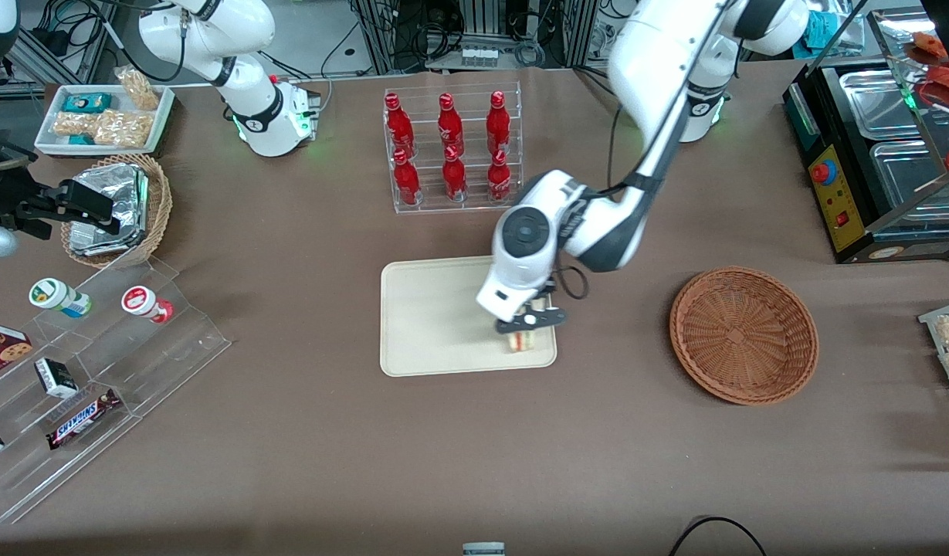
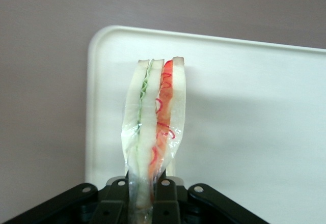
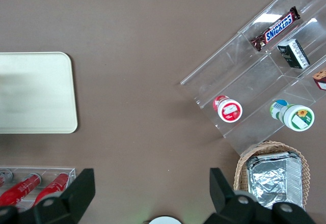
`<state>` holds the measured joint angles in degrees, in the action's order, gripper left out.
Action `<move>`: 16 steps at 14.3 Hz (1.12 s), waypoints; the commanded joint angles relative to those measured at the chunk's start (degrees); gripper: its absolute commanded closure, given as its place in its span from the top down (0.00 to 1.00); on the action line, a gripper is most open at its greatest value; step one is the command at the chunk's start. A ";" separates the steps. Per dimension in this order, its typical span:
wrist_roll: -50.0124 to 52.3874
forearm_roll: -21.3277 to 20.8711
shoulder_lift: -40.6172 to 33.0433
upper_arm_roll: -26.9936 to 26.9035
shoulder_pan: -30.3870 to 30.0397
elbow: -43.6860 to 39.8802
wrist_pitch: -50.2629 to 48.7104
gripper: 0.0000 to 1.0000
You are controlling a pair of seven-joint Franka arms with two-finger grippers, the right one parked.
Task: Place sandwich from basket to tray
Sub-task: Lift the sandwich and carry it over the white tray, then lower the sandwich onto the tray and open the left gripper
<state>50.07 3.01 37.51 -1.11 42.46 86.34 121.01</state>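
Note:
My left gripper is shut on the sandwich, a wrapped wedge of pale bread with red, orange and green layers. It holds the sandwich at the cream tray, near the tray corner closest to the front camera and the basket. In the left wrist view the sandwich stands between the fingers over the tray. The reddish-brown wicker basket lies empty on the table toward the working arm's end. The tray also shows in the right wrist view.
A clear rack of red bottles stands farther from the front camera than the tray. A tan basket with foil packs, a white snack tray and a clear stepped display lie toward the parked arm's end. A food warmer is at the working arm's end.

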 commanded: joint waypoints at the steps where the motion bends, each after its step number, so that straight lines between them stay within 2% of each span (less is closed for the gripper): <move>1: 5.02 0.76 5.89 -1.00 3.41 -8.28 -1.57 0.01; 6: 8.55 0.76 8.62 -1.00 6.85 -9.79 2.11 0.02; 7: 8.46 0.76 9.24 -1.00 6.85 -9.70 2.73 0.05; 8: 8.46 0.76 9.33 -0.92 6.85 -9.61 2.91 0.17; 10: 7.93 0.42 8.98 -1.00 6.76 -9.53 2.83 1.00; 14: 7.85 -0.29 5.21 -1.27 6.59 -9.26 1.08 1.00; 16: 8.02 -0.38 2.32 -1.53 6.32 -8.82 -3.03 1.00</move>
<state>57.82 2.97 43.73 -1.90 48.60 76.43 122.24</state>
